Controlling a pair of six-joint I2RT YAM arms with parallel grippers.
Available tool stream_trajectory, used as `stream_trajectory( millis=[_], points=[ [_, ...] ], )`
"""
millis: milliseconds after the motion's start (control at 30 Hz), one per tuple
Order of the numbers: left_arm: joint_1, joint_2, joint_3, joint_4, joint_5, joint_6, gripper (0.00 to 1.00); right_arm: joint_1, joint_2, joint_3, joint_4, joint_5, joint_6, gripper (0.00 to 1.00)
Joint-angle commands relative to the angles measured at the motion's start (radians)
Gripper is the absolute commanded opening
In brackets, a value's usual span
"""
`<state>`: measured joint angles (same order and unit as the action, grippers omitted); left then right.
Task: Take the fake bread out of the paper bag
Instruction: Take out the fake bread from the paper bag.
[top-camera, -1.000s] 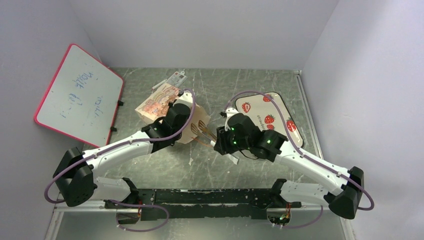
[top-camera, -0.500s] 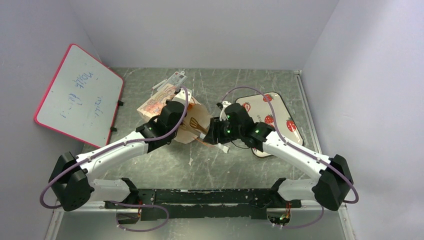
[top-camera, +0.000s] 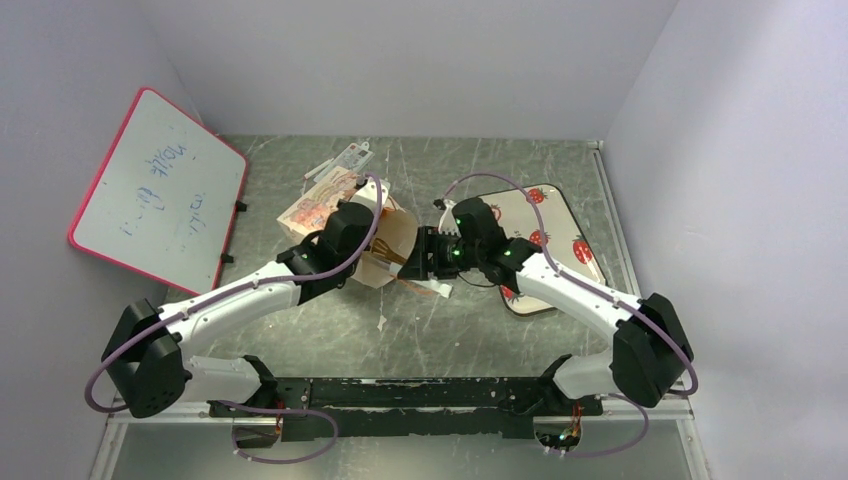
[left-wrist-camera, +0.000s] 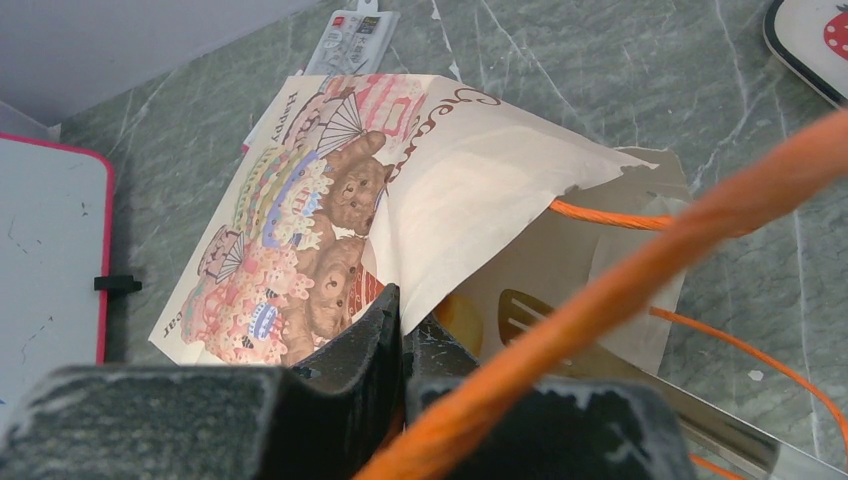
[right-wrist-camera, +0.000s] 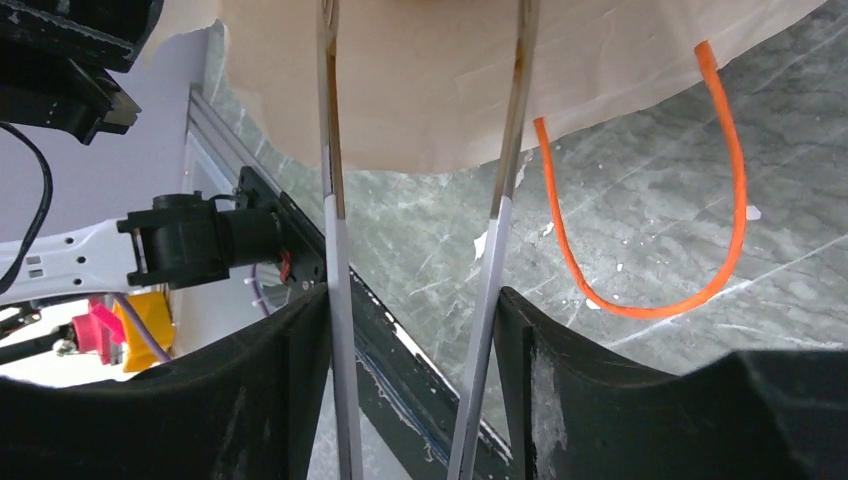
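Observation:
The beige paper bag (top-camera: 318, 206) lies on its side, its teddy-bear print (left-wrist-camera: 330, 220) facing up. My left gripper (left-wrist-camera: 403, 322) is shut on the upper edge of the mouth and holds it open. An orange cord handle (left-wrist-camera: 640, 260) crosses in front of that camera. Inside the mouth I see a golden-brown bit of fake bread (left-wrist-camera: 460, 318) beside a slotted tong tip (left-wrist-camera: 522, 313). My right gripper (right-wrist-camera: 413, 300) holds metal tongs (right-wrist-camera: 333, 200), one arm against each finger, and their ends go into the bag (right-wrist-camera: 430, 80). In the top view the right gripper (top-camera: 428, 262) sits just right of the mouth.
A white strawberry-printed tray (top-camera: 562, 212) lies behind the right arm. A pink-framed whiteboard (top-camera: 160, 190) leans at the left wall. A small white tag card (top-camera: 350, 157) lies behind the bag. The bag's other orange handle (right-wrist-camera: 735, 200) loops on the green marbled table.
The right arm has swung a little left and pushed the tongs farther into the bag's mouth. The left gripper stays on the bag's edge, and the mouth gapes wider.

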<state>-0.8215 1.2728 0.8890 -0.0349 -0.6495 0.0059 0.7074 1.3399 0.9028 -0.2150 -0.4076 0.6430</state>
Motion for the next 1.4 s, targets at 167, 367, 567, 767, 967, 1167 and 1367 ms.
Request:
stream_trajectory(
  millis=[167,367,567,767,967,1167,1367],
  points=[
    [0.005,-0.007,0.024,0.062,0.038,-0.003,0.07,-0.034,0.036,-0.017,0.068,-0.059,0.042,0.62],
    [0.005,-0.007,0.022,0.061,0.061,-0.012,0.07,-0.035,0.104,-0.016,0.145,-0.085,0.058,0.62],
    [0.005,0.016,0.029,0.076,0.085,-0.012,0.07,-0.034,0.165,-0.006,0.201,-0.098,0.054,0.62],
    [0.005,0.033,0.040,0.075,0.098,-0.018,0.07,-0.034,0.217,0.026,0.214,-0.092,0.049,0.57],
    [0.005,0.026,0.036,0.071,0.055,-0.021,0.07,-0.034,0.184,0.025,0.157,-0.046,0.020,0.35],
    [0.004,0.047,0.055,0.064,-0.022,-0.046,0.07,-0.034,0.112,0.010,0.067,0.011,-0.017,0.11],
    [0.011,0.035,0.060,0.064,-0.084,-0.083,0.07,-0.035,0.010,0.012,-0.039,0.077,-0.047,0.10]
  ],
)
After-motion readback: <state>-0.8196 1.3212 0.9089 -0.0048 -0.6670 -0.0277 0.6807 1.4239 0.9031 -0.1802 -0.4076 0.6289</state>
